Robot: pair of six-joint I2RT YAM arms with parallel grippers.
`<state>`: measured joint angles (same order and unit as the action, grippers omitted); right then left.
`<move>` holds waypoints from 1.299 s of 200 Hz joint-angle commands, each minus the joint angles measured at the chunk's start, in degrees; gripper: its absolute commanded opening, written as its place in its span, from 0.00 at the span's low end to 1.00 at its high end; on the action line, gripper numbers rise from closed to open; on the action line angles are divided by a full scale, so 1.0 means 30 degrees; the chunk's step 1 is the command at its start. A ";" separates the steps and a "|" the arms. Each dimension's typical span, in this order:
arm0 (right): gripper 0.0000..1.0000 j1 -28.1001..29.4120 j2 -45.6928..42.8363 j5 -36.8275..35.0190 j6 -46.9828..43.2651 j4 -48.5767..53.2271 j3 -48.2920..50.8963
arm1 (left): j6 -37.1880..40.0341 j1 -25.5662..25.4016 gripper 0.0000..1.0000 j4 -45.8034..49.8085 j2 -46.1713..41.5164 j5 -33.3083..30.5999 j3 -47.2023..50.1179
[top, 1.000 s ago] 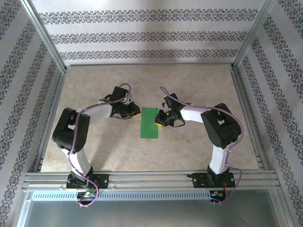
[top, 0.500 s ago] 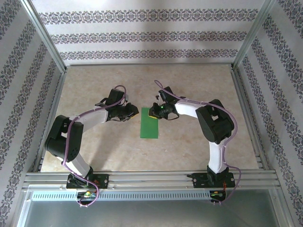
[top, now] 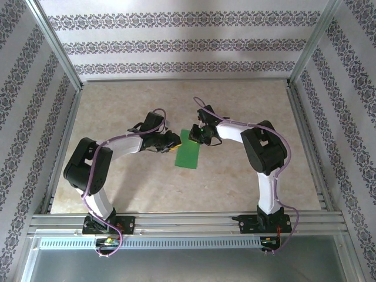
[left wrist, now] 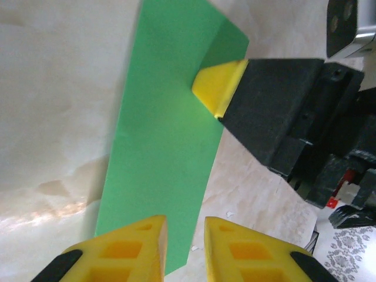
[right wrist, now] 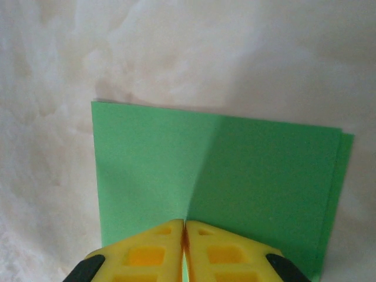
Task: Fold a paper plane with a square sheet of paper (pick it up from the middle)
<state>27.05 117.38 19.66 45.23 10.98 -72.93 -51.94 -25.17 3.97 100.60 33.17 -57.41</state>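
Observation:
The square sheet of paper (top: pixel 188 155) is bright green and lies folded double as a narrow rectangle on the table. My right gripper (top: pixel 193 136) is shut on its far right edge (right wrist: pixel 185 226). A shadow's edge runs out from the grip across the paper (right wrist: pixel 235 176). In the left wrist view that corner of the sheet (left wrist: pixel 164 135) lies flat under the right gripper's yellow fingertip (left wrist: pixel 218 87). My left gripper (top: pixel 172 145) hovers at the sheet's left edge. Its jaws (left wrist: pixel 185 235) are open by a narrow gap, with nothing gripped.
The beige marbled table (top: pixel 129 106) is ringed by an aluminium frame (top: pixel 188 222) and patterned walls. Tiny white scraps (left wrist: pixel 229 214) lie on the table beside the paper.
The right gripper has moved farther back onto the paper's far corner. The paper has turned slightly. The left gripper has swung right up to its left edge.

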 commanded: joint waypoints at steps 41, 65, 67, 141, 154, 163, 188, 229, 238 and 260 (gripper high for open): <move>0.13 -0.0432 0.0155 -0.1104 0.0391 0.0743 0.0809 | 0.0014 -0.0957 0.19 0.0442 0.2446 0.0304 -0.2036; 0.13 -0.0461 0.0145 -0.1206 0.0508 0.0704 0.1044 | 0.0083 -0.1037 0.18 0.0432 0.2925 0.0556 -0.1849; 0.13 -0.0476 0.0156 -0.1218 0.0508 0.0704 0.1068 | 0.0123 -0.1020 0.18 0.0449 0.2953 0.0570 -0.1806; 0.13 -0.0754 -0.0055 -0.1075 0.0508 0.0644 0.1110 | 0.1150 -0.1015 0.17 0.1754 0.2576 -0.0272 0.0188; 0.13 -0.0782 0.0038 -0.1107 0.0491 0.0708 0.1091 | 0.1276 -0.1034 0.17 0.1877 0.2388 -0.0295 0.0515; 0.13 -0.0784 0.0086 -0.1133 0.0484 0.0732 0.1120 | 0.1449 -0.1035 0.17 0.2113 0.2196 -0.0355 0.0781; 0.13 -0.0842 0.0050 -0.1165 0.0531 0.0791 0.1193 | 0.2264 -0.1035 0.17 0.3549 0.1259 -0.0153 0.1567; 0.15 -0.0981 -0.0359 -0.0498 0.0238 0.0735 0.0791 | 0.4696 -0.1015 0.17 0.7573 -0.0447 -0.0143 0.0588; 0.17 -0.1003 -0.0616 -0.0200 0.0212 0.0708 0.0665 | 0.4782 -0.1019 0.18 0.7521 -0.0565 -0.0114 0.0057; 0.23 -0.1047 -0.1945 0.0741 0.0259 0.0308 0.0574 | 0.4141 -0.1032 0.17 0.6018 -0.0515 -0.0065 -0.1114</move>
<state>24.80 115.68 20.45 46.59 9.41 -71.00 -40.88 -27.70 21.76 100.42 33.76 -56.36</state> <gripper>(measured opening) 0.192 0.175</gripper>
